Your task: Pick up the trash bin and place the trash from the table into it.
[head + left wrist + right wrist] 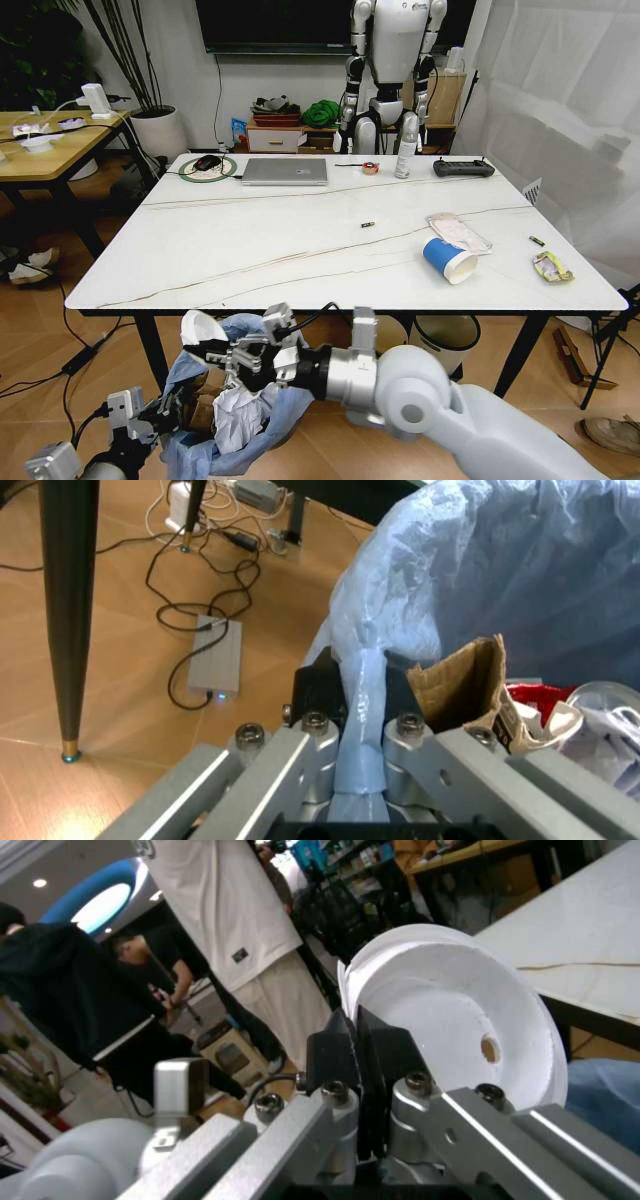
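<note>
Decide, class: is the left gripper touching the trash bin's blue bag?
Touching. The left wrist view shows the left gripper shut on a fold of the trash bin's blue bag.

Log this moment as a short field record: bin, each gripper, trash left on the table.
trash bin: held below the marble table's near edge, blue bag bulging, cardboard and tissues inside
left gripper: shut on the bag-covered bin rim
right gripper: shut on a white paper bowl, over the bin
trash on table: blue paper cup on its side, flat plastic packet, yellow wrapper
</note>
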### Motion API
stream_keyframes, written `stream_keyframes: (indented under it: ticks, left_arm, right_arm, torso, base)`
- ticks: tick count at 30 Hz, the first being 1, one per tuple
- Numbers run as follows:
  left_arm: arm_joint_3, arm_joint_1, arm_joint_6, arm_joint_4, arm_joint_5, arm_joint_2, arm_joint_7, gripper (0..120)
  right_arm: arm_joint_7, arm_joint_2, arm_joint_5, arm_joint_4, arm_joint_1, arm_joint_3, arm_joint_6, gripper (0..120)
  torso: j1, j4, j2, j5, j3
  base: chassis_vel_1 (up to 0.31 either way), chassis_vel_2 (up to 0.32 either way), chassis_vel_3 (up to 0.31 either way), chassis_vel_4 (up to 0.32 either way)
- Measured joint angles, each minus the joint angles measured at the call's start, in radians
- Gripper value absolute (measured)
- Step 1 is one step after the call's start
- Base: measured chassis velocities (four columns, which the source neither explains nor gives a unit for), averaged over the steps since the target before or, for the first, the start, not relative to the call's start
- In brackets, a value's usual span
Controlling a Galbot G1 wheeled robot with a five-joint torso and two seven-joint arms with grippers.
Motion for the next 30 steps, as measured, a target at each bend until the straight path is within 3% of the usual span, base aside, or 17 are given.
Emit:
stream_keyframes:
  ticks: [2, 6, 14, 19, 30]
  left_arm:
    - [0.003, 0.000, 0.000, -0.001, 0.000, -0.002, 0.000, 0]
    - [0.009, -0.002, 0.002, -0.001, 0.000, -0.005, 0.000, 0]
    - [0.012, -0.009, 0.004, -0.001, -0.004, 0.002, -0.002, 0]
    - [0.015, -0.012, 0.004, 0.000, -0.003, 0.009, -0.002, 0]
    - [0.011, -0.020, 0.006, 0.005, -0.010, 0.026, -0.004, 0]
  right_arm:
    - [0.000, 0.001, -0.016, -0.013, -0.002, 0.001, 0.002, 0]
    - [0.002, -0.011, -0.053, -0.020, -0.023, 0.006, 0.002, 13]
    - [0.016, -0.027, -0.095, -0.019, -0.052, 0.041, -0.005, 41]
    - [0.036, -0.045, -0.128, -0.011, -0.059, 0.063, -0.016, 65]
    - [0.058, -0.051, -0.158, 0.004, -0.057, 0.110, -0.019, 98]
  torso:
    - [0.000, 0.0001, 0.000, -0.0001, 0.000]
    - [0.000, 0.0000, 0.000, 0.0000, 0.000]
    - [0.000, -0.0002, 0.000, 0.0002, 0.000]
    - [0.000, -0.0002, 0.000, 0.0002, 0.000]
    - [0.000, -0.0002, 0.000, 0.0003, 0.000]
  base:
    - [0.000, 0.000, 0.000, 0.000]
    - [0.000, 0.000, 0.000, 0.000]
    - [0.000, 0.000, 0.000, 0.000]
    - [0.000, 0.000, 0.000, 0.000]
    - [0.000, 0.000, 0.000, 0.000]
